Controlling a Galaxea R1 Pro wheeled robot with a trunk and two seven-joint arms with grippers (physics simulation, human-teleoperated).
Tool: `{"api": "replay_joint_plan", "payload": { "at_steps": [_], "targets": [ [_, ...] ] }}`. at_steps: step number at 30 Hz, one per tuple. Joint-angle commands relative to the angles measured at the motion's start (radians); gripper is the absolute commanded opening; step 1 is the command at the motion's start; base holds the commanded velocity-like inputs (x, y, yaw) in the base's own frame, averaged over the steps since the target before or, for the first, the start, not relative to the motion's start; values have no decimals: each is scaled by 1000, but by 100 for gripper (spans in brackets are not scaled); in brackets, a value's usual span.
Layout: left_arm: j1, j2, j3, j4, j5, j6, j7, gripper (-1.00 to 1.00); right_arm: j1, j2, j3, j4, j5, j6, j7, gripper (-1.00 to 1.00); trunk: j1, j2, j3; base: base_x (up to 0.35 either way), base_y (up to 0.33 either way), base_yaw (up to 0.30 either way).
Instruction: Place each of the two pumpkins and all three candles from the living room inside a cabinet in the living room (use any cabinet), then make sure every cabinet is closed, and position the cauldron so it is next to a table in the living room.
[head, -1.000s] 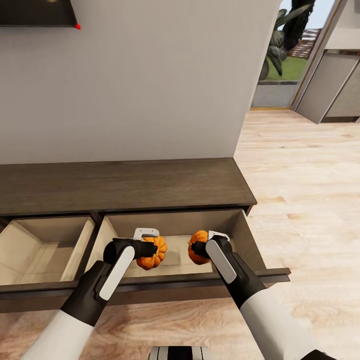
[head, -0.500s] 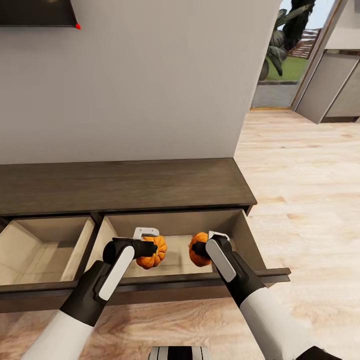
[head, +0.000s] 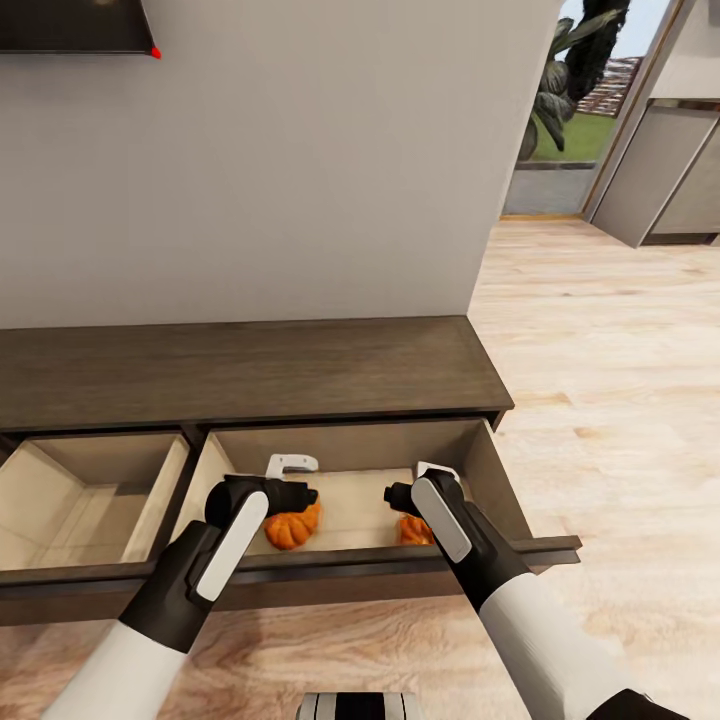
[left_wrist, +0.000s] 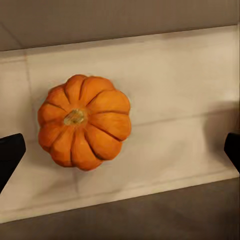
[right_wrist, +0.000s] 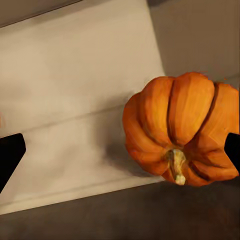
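Two bright-orange ribbed pumpkins lie on the floor of the cabinet's (head: 250, 370) open right drawer (head: 350, 505). One pumpkin (head: 290, 527) (left_wrist: 84, 121) rests below my left gripper (head: 300, 480), which is open above it with nothing between its fingers. The other pumpkin (head: 414, 529) (right_wrist: 182, 129) lies on its side by the drawer's front wall, partly hidden behind my right gripper (head: 412, 482), which is also open. In both wrist views the black fingertips (left_wrist: 10, 155) (right_wrist: 9, 155) stand wide apart at the picture edges.
A second drawer (head: 90, 500) stands open to the left. A grey wall rises behind the cabinet. Light wooden floor (head: 600, 350) stretches to the right toward a glass door with plants (head: 565, 80) and grey cupboards (head: 670, 170).
Both grippers have opened and let go of their pumpkins, which dropped from between the fingers onto the drawer floor. The arms have stayed in place.
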Motion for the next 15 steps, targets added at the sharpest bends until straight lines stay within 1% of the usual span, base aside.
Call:
{"api": "replay_joint_plan", "payload": {
  "at_steps": [1,5,15],
  "targets": [
    [0,1,-2,-8,10,2,10,100,-1,0,2,-1,-10,1,-10,100,0,0,-1,0,0,0],
    [1,2,-1,-23,6,3,10,100,-1,0,2,0,-10,1,-10,100,0,0,-1,0,0,0],
    [0,0,0,-29,5,26,11,100,-1,0,1,0,-10,1,-10,100,-5,2,38,0,0,0]
  ]
}}
